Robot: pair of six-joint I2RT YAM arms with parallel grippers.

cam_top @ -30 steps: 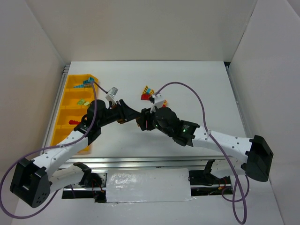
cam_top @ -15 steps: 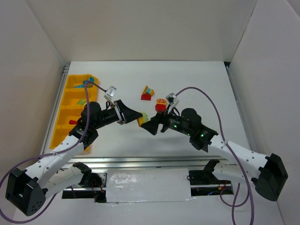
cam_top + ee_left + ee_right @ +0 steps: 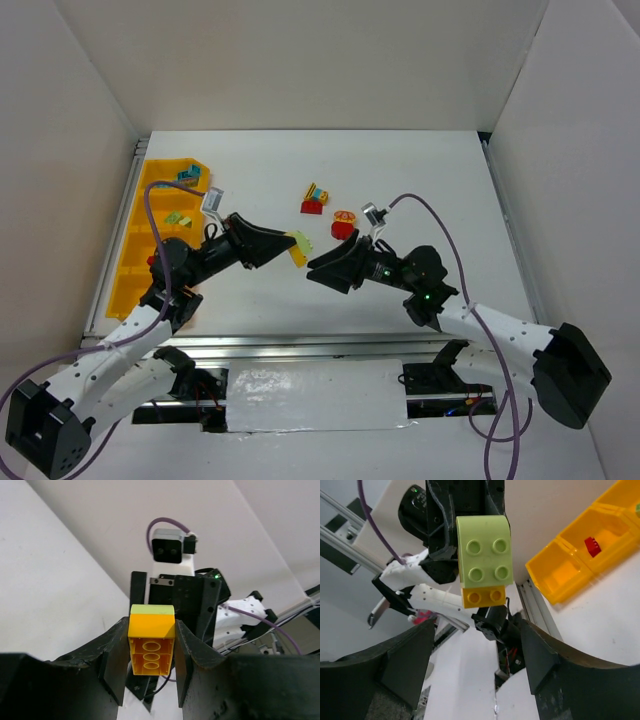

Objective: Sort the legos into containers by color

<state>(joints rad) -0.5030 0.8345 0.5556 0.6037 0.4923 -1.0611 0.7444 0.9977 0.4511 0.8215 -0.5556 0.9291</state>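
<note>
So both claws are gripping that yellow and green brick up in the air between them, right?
Not quite: only the left claw grips the yellow and green brick, up in the air between them. The right claw stands open, apart from it. The left wrist view shows the grip; the right wrist view shows the gap.

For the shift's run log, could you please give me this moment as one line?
left gripper: shut on yellow-green lego clump | right gripper: open, facing clump, not touching
</note>
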